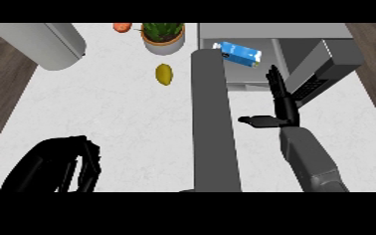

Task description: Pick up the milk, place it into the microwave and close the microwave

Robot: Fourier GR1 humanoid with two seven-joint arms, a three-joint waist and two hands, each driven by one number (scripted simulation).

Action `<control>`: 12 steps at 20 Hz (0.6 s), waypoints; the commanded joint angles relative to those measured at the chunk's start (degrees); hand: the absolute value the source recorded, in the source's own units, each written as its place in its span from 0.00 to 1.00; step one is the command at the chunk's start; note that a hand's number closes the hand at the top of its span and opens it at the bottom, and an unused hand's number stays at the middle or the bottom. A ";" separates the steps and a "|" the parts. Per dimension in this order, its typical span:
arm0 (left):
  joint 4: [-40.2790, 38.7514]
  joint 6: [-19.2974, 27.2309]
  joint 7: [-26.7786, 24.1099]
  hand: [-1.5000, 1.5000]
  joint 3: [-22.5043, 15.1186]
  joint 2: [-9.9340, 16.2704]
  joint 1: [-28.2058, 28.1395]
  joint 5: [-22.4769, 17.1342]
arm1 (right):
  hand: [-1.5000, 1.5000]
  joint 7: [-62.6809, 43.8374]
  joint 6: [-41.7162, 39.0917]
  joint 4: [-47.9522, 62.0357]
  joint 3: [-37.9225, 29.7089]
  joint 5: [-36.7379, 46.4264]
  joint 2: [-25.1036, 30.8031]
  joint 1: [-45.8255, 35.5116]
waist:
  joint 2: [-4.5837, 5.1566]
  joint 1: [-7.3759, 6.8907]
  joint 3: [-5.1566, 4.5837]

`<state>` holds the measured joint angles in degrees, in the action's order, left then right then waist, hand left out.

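Observation:
The milk (241,53), a blue and white carton, lies on its side inside the open microwave (294,32) at the back right. The microwave's grey door (214,124) stands open, swung out toward me in a long strip down the middle of the view. My right hand (283,110) is open in front of the cavity, with fingers straight and pointing at the microwave and the thumb stretched left. It is apart from the carton and holds nothing. My left hand (79,163) rests low at the left with relaxed fingers, also holding nothing.
A potted plant (163,36) stands at the back, with an orange-red fruit (123,27) to its left and a yellow fruit (164,74) in front. A large grey rounded object (47,45) sits at the back left corner. The microwave's dark keypad panel (317,82) lies right of my right hand.

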<state>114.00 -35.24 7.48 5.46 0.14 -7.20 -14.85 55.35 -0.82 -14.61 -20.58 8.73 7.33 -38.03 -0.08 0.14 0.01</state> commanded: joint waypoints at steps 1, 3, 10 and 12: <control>-1.12 1.29 0.49 1.00 -4.56 -0.13 1.14 2.39 | 0.00 -2.05 -1.03 -6.96 1.99 -0.79 -0.99 5.25 | -0.37 0.87 -0.08; -1.17 -1.32 -1.38 1.00 -4.64 -0.12 0.02 4.35 | 0.00 0.57 -3.25 -8.99 3.45 -0.16 -1.39 11.45 | -0.55 1.45 -0.12; -9.31 9.55 -4.74 1.00 -14.53 -0.13 10.75 13.13 | 0.00 -0.14 -5.57 -23.26 5.23 -2.65 -1.40 25.20 | -0.26 1.57 -0.10; -10.94 9.54 -8.28 1.00 -18.43 -0.13 10.93 17.77 | 0.00 -2.67 -5.82 -28.14 6.38 -2.76 -1.43 27.85 | -0.27 1.48 -0.12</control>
<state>106.61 -27.88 2.81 -8.21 0.03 0.55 -2.77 54.18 -4.83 -35.30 -15.64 6.67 5.70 -16.32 -0.42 1.76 -0.11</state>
